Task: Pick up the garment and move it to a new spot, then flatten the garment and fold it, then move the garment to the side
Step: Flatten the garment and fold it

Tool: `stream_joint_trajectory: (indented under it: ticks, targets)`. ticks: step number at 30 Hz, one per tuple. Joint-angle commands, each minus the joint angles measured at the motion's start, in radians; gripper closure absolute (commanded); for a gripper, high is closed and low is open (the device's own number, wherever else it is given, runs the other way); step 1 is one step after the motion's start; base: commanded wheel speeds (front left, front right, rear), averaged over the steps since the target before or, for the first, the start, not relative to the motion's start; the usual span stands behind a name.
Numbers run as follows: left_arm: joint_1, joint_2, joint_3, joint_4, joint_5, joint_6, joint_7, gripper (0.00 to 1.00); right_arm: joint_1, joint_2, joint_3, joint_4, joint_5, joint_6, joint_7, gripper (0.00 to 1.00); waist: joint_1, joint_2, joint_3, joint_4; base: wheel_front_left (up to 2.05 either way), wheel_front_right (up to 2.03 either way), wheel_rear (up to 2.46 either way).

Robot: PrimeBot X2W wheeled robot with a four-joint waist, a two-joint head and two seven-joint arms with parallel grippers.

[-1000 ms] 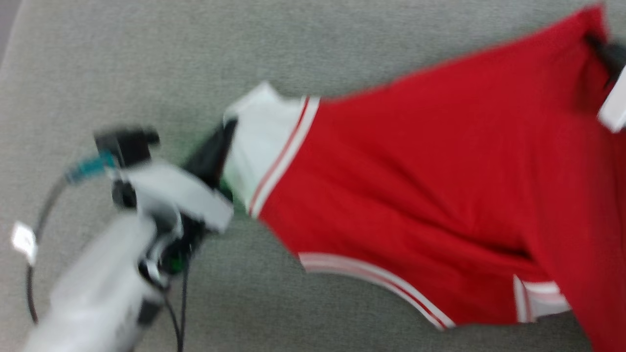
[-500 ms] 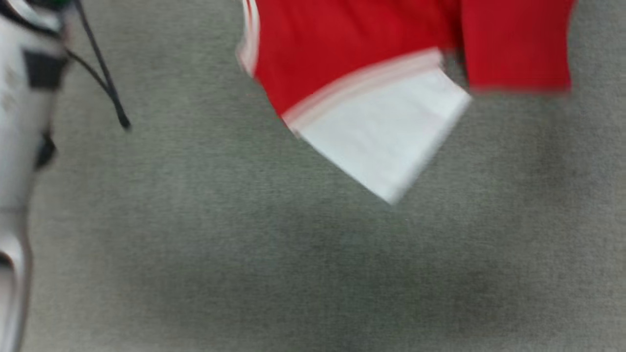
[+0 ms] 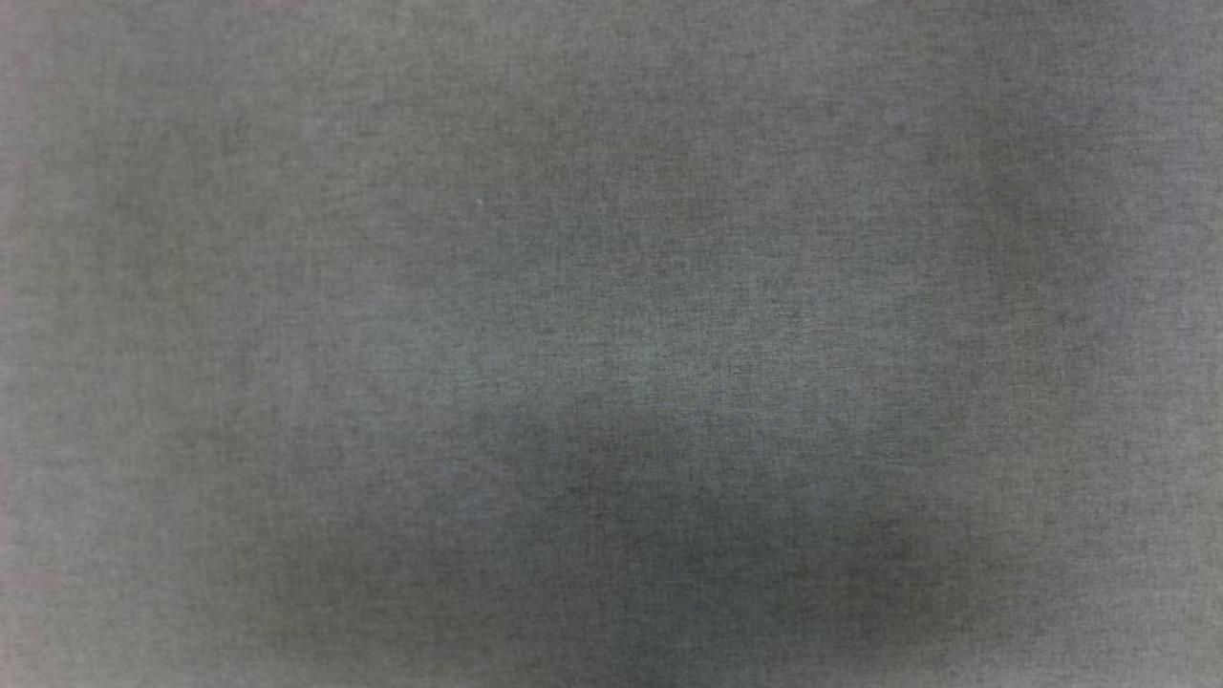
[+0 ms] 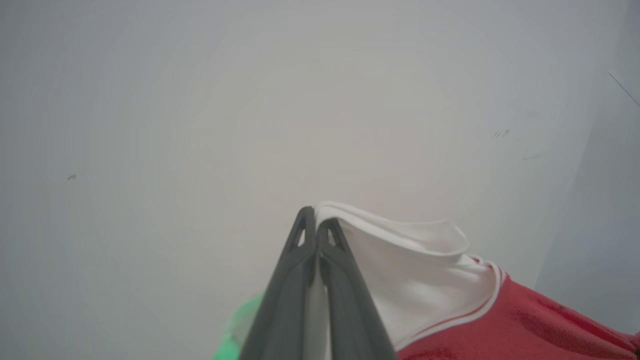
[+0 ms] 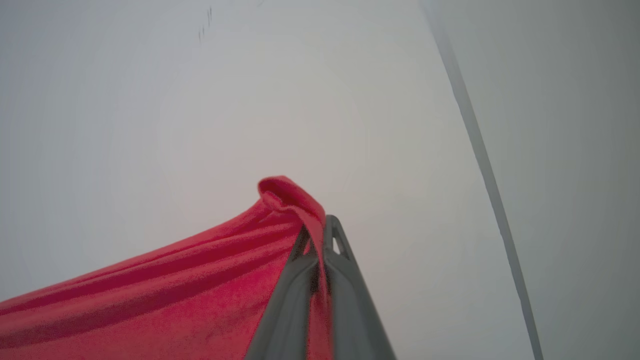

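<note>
My left claw (image 4: 316, 225) is pressing shut on a white corner of the garment (image 4: 430, 280) — the cloth is running off to its right. My right claw (image 5: 320, 232) is pinching a red edge, with cloth stretching away to its left. I am holding two ends — I think so it is spreading out flat.

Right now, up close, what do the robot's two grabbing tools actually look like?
The left tool is a pair of long, slim, dark grey fingers narrowing to rounded tips, each with a small triangular opening near the tip. The right tool looks the same: matte dark grey, with the same cut-out. I see no cables or markings on them.
</note>
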Motion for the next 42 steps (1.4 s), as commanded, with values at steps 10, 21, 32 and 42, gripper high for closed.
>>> stream_joint_trajectory:
  ticks: [10, 21, 32, 42]
  targets:
    - [0.273, -0.056, -0.007, 0.019, -0.094, -0.073, 0.022, 1.00, 0.206, -0.060, 0.183, 0.040, 0.094, -0.006, 0.040, 1.00, 0.0000, 0.0000, -0.023, 0.024, 0.00, 0.00, 0.00]
    - [0.747, -0.083, -0.018, -0.258, -0.230, -0.080, 0.021, 1.00, 0.589, -0.169, 0.364, -0.205, 0.312, -0.005, 0.143, 1.00, 0.0000, 0.0000, -0.111, 0.046, 0.00, 0.00, 0.00]
    - [1.288, -0.078, -0.005, -0.607, -0.237, 0.011, -0.003, 1.00, 1.111, -0.243, 0.329, -0.508, 0.394, -0.005, 0.252, 1.00, 0.0000, 0.0000, -0.241, 0.039, 0.00, 0.00, 0.00]
    - [1.650, -0.066, 0.004, -0.926, -0.237, 0.116, 0.002, 1.00, 1.441, -0.197, 0.157, -0.757, 0.367, -0.005, 0.363, 1.00, 0.0000, 0.0000, -0.302, 0.047, 0.00, 0.00, 0.00]
